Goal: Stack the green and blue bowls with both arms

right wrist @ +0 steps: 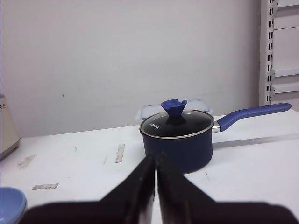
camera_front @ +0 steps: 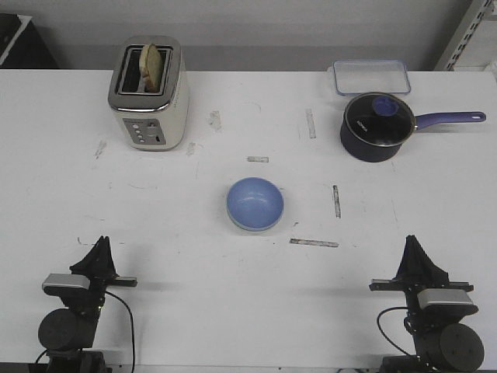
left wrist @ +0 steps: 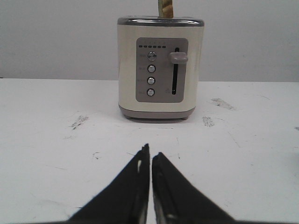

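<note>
The light blue bowl (camera_front: pixel 255 203) sits upright in the middle of the white table (camera_front: pixel 194 311); its edge also shows in the right wrist view (right wrist: pixel 9 204). A thin pale rim shows under its near edge. No separate green bowl is in view. My left gripper (camera_front: pixel 99 242) rests near the table's front left, shut and empty, well apart from the bowl; in the left wrist view (left wrist: pixel 150 150) its jaws meet. My right gripper (camera_front: pixel 411 241) rests at the front right, shut and empty, its jaws together in the right wrist view (right wrist: pixel 155 157).
A cream toaster (camera_front: pixel 149 95) with toast stands at the back left (left wrist: pixel 159 67). A dark navy saucepan (camera_front: pixel 377 127) with lid and long blue handle stands at the back right (right wrist: pixel 177 142), with a clear lidded container (camera_front: pixel 371 77) behind it. Tape marks dot the table.
</note>
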Robot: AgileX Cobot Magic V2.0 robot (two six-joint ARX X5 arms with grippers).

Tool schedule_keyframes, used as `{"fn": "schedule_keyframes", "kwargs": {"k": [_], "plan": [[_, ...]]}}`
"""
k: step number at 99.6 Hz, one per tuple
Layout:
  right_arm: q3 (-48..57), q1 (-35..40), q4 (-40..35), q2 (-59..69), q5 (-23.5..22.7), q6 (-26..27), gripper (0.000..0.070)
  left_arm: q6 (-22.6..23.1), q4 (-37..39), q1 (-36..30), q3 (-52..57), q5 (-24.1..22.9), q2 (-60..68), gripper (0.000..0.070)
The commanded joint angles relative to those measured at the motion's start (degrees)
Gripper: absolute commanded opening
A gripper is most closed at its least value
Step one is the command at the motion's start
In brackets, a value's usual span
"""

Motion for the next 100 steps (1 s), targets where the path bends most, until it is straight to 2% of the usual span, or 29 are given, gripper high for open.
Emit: {"fn": "schedule_keyframes", "kwargs": {"k": [1,42,56,73,95,100], "plan": [[0.2,0.0,0.6,-0.3,0.0,0.7,0.0003,0.5,0.8,0.1,-1.2,0.0,-0.1,0.0001],[-0.2,0.0,1.5,-0.4,0.0,0.6,0.0003,0.5,0.8,0.0,-1.2,0.0,-0.1,0.0001],[-3.1,0.0,1.6,-1.6,0.0,-2.3,0.0003,0.5,0.9,0.1,-1.2,0.0,-0.1,0.0001],[-10.1,0.0,5.8,-3.2,0.0,-7.3,0.0003,0.5,0.9,0.0,-1.2,0.0,-0.1,0.0001],[-18.1,0.0,15.0,-3.2,-0.3,-7.3,0.0003,0.5,0.9,0.1,-1.2,0.0,-0.1,0.0001],[-18.1,0.0,13.7,-3.2,-0.3,-7.2,0.0003,0.5,0.9,0.1,-1.2,0.0,-0.1,0.0001]]}}
